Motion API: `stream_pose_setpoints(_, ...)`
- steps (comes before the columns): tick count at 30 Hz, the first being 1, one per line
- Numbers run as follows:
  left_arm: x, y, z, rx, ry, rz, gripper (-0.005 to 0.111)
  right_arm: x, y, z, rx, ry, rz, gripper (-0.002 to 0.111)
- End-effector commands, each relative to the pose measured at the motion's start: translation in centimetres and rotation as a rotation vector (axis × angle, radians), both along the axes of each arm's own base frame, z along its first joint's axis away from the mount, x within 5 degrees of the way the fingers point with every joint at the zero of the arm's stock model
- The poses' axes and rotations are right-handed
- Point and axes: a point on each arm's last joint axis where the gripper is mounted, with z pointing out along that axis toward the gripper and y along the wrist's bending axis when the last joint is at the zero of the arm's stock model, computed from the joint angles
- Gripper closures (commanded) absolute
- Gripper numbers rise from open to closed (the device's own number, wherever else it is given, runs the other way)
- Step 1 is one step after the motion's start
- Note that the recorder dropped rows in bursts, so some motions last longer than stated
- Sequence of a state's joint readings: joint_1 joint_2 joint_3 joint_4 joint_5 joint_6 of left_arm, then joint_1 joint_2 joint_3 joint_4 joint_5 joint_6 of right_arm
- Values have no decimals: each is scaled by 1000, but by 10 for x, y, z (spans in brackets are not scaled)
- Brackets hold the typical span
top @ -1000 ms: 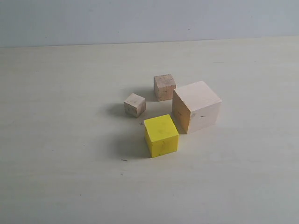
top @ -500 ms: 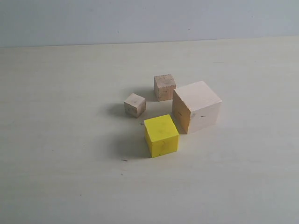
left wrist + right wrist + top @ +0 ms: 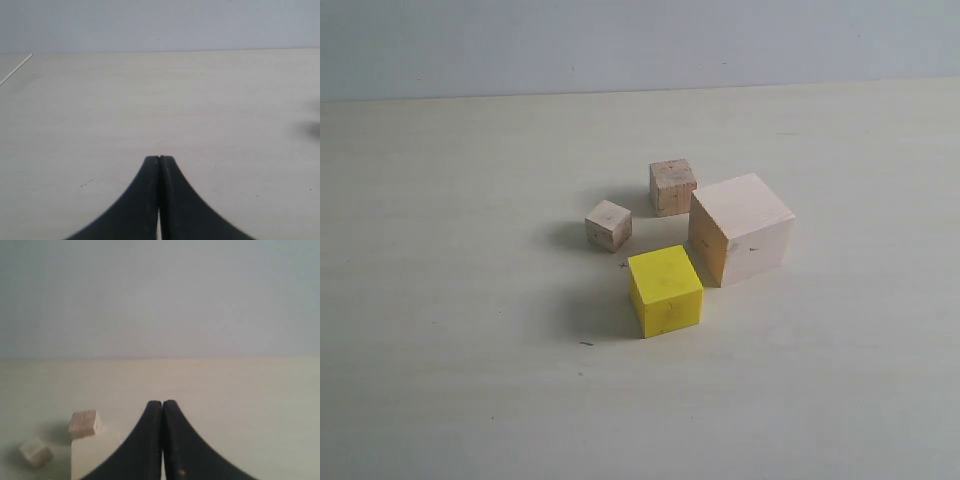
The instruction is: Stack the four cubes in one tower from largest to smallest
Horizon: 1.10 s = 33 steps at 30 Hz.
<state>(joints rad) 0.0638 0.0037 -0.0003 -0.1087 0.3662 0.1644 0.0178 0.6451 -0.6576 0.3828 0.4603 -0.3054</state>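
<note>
Four cubes sit apart on the pale table [image 3: 440, 350], none stacked, so the tower is not yet begun.

Farthest left is the small cube [image 3: 608, 225], standing alone. To its right and nearer is the yellow cube [image 3: 665, 290]. Farther back is the darker small cube [image 3: 672, 187], and rightmost is the large pale cube [image 3: 740, 242], which is to be the base.

The left gripper [image 3: 159, 159] has its fingers pressed together over bare table with nothing between them. The right gripper [image 3: 162, 402] is likewise pressed together and empty, looking toward the large pale cube and both small ones. Neither arm appears in the exterior view.

The likeliest trouble is crowding. The yellow cube lies just beside the base's near left corner and the darker small cube just beside its far left side. Fingers spreading around either one could knock the base askew.

The two small cubes look nearly the same size, and the left one seems slightly smaller. Picking them in the wrong order would spoil the sequence.

A cube set down off-centre or turned could slide off, and each higher level offers less room.

No box, tray or bowl shows in any view, so nothing is held inside anything.
</note>
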Motion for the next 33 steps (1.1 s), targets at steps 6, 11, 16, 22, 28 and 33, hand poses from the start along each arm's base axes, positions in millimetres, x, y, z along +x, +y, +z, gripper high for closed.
stream_pose_setpoints(6,0,0,0,-7,-7,-2,107,69,21,-20,165,353,165,108)
stream_pose_setpoints(11,0,0,0,-7,-7,-2,107,90,19,-31,221,364,109,108)
stream_pose_setpoints(16,0,0,0,-7,-7,-2,107,104,17,-38,300,365,35,108)
stream_pose_setpoints(22,0,0,0,-7,-7,-2,107,124,12,-54,224,352,8,108)
stream_pose_setpoints(28,0,0,0,-7,-7,-2,107,140,23,-69,191,412,76,108)
stream_pose_setpoints(33,0,0,0,-7,-7,-2,107,153,29,-80,68,457,135,108)
